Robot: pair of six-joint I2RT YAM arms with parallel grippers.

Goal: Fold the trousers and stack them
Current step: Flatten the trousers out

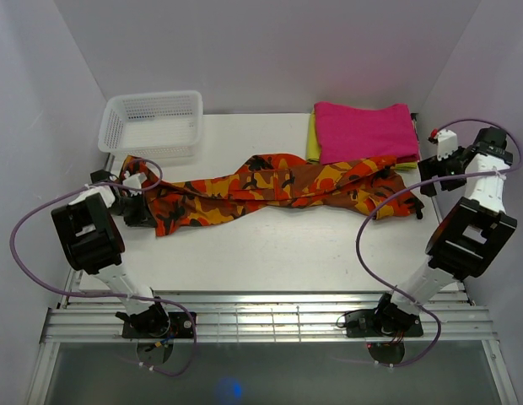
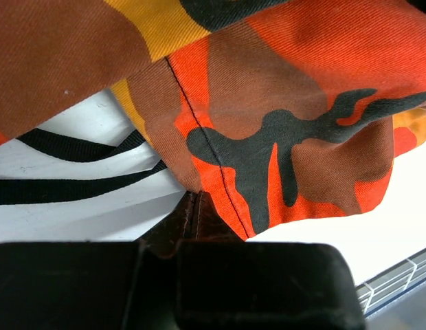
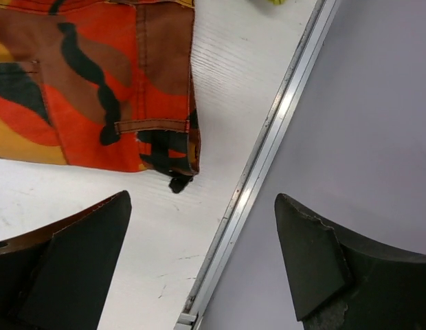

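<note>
The camouflage trousers [image 1: 278,187] lie stretched and twisted across the white table, from far left to far right. My left gripper [image 1: 142,202] is at their left end, shut on a brown seamed corner of the cloth. In the left wrist view the trousers [image 2: 282,103] fill the top and the pinched corner sits between my left gripper's [image 2: 192,220] black fingers. My right gripper [image 1: 426,173] is open and empty, hovering beside the right end. In the right wrist view the trousers' end [image 3: 96,89] lies ahead and to the left of my right gripper [image 3: 203,234], apart from it.
A white mesh basket [image 1: 152,122] stands at the back left. A folded magenta cloth [image 1: 367,131] lies on a yellow cloth [image 1: 313,139] at the back right, touching the trousers. The table's metal edge rail [image 3: 268,144] and the side wall are right under my right gripper. Black straps [image 2: 62,185] lie under the trousers' left end.
</note>
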